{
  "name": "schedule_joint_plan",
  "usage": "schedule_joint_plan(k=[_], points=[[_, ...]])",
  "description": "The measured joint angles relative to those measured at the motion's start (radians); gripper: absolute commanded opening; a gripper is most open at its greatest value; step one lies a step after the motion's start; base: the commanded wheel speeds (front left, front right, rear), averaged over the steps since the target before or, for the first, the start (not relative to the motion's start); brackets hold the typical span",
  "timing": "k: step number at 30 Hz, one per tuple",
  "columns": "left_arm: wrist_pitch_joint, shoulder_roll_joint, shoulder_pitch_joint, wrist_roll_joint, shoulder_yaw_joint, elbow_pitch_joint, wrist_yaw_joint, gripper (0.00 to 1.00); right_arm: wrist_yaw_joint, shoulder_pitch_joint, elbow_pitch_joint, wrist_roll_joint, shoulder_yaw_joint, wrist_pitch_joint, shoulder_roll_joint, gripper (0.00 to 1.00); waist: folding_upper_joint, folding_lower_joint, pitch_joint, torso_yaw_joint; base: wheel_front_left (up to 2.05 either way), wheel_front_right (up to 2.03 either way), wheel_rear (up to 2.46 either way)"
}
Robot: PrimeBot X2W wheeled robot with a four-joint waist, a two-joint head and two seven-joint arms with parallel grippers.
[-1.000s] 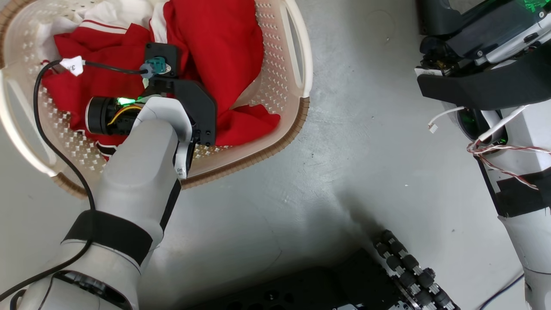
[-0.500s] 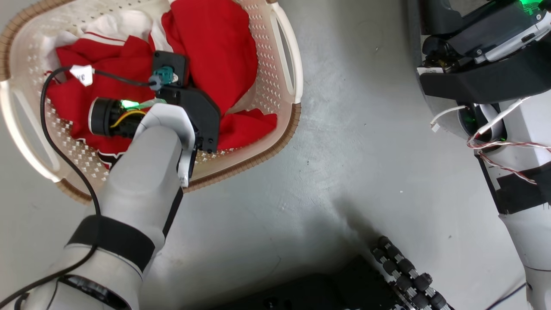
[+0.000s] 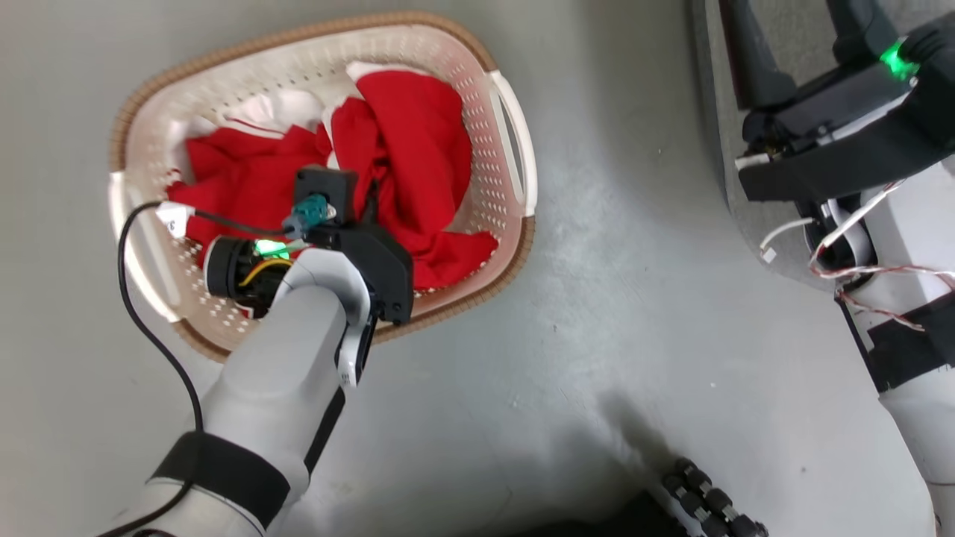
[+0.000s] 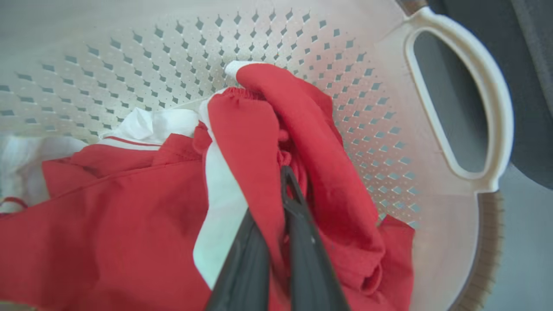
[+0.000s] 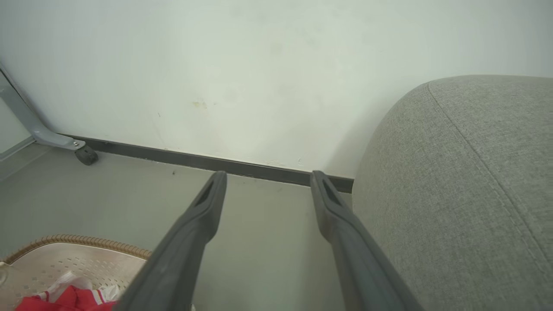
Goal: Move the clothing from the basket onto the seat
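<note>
Left wrist view: left gripper (image 4: 278, 190) clamped on a bunched red fold of the clothing (image 4: 108, 224), heaped around its fingers inside the basket (image 4: 380, 86). Judged soft, light, limp; best pinched at a thick gather. Right gripper (image 5: 268, 177) spread empty, seat (image 5: 453, 194) beside its right finger.

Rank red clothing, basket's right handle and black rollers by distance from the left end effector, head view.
1. Red clothing: pinched in the left end effector.
2. Right handle: on the basket, beside the clothing.
3. Black rollers: lower right, farthest.
</note>
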Motion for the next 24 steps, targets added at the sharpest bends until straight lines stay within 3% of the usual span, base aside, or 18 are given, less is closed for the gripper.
schedule_joint_plan(k=[13,24], points=[[-0.107,-0.001,0.096,-0.058,-0.032,-0.022,0.0,0.0,0.0,0.107,0.094,0.022,0.016,0.0,-0.046,1.0,-0.0001,-0.0001,-0.192,0.065,0.0,0.0,0.0],[-0.142,-0.003,0.184,-0.081,-0.037,-0.025,0.0,0.0,0.0,0.181,0.158,0.046,0.02,0.0,-0.024,1.0,-0.0001,-0.0003,-0.352,0.113,0.0,0.0,0.0]])
